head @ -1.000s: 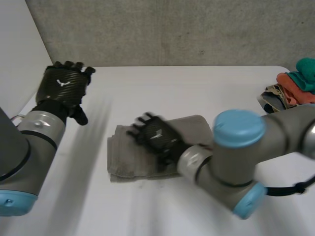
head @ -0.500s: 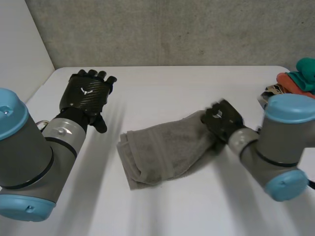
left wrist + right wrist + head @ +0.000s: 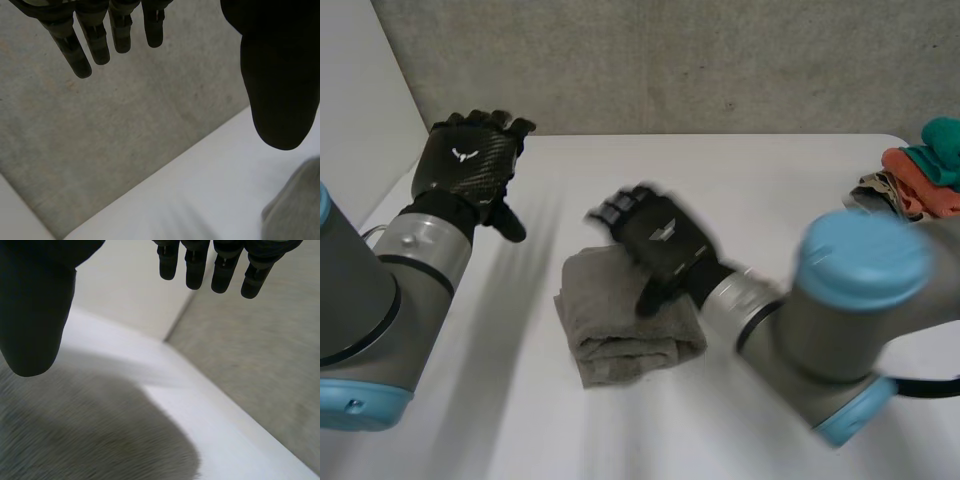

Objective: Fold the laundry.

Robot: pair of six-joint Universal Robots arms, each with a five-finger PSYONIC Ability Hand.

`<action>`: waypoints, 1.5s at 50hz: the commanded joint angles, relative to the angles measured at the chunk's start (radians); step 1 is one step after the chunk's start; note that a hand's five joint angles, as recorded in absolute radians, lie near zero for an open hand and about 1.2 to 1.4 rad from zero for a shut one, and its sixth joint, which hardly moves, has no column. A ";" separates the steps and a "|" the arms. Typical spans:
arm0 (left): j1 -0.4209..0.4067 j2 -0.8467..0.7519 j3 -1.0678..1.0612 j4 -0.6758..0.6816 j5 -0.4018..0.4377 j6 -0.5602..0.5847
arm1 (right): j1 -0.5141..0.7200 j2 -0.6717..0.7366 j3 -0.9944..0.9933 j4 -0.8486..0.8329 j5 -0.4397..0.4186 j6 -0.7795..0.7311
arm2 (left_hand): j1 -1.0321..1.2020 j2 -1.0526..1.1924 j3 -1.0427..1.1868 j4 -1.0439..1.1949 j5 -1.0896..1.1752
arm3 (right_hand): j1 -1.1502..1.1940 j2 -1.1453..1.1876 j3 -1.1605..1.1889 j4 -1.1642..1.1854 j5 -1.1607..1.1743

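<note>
Seemingly to press its fold flat, the right hand (image 3: 655, 240) spreads empty fingers over the towel (image 3: 612, 340), the left hand (image 3: 465, 165) open, well aside.

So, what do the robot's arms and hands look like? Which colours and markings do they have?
The left arm and right arm are thick grey tubes with light-blue caps at the joints and a silver ring at the wrist. The left hand and right hand are black, with a woven, carbon-like back bearing a small white mark. The fingers are slim and segmented; the thumb is broader.
</note>
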 commanded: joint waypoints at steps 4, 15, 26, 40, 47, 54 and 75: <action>-0.190 -0.237 0.200 -0.055 0.001 -0.090 | -0.184 -0.036 -0.042 0.148 -0.029 0.247 | 0.038 0.022 0.016 0.026 0.006 | -0.055 -0.044 -0.038 -0.037 -0.046; -0.244 -0.493 0.285 -0.176 -0.186 -0.093 | -0.178 0.261 -0.323 0.395 -0.098 0.196 | 0.038 0.022 0.016 0.026 0.006 | -0.055 -0.044 -0.038 -0.037 -0.046; -0.244 -0.485 0.221 -0.274 -0.212 -0.083 | -0.146 0.398 -0.412 0.460 -0.119 0.072 | 0.044 0.027 0.022 0.032 0.012 | -0.055 -0.044 -0.038 -0.037 -0.046; -0.201 -0.340 0.283 -0.289 -0.156 -0.083 | -0.103 0.258 -0.364 0.468 0.095 -0.183 | 0.043 0.027 0.022 0.032 0.011 | -0.055 -0.044 -0.038 -0.037 -0.046; -0.158 -0.177 0.314 -0.288 0.206 -0.081 | -0.051 0.136 -0.158 0.258 0.100 -0.198 | 0.049 0.033 0.028 0.038 0.017 | -0.055 -0.044 -0.038 -0.037 -0.046; -0.112 -0.099 0.308 -0.306 0.570 -0.093 | 0.028 0.096 0.080 0.080 0.086 -0.199 | 0.070 0.054 0.048 0.058 0.038 | -0.055 -0.044 -0.038 -0.037 -0.046; -0.100 -0.108 0.248 -0.325 0.541 -0.095 | 0.086 0.238 0.142 -0.246 0.100 -0.324 | 0.058 0.042 0.037 0.047 0.026 | 0.041 0.052 0.057 0.059 0.049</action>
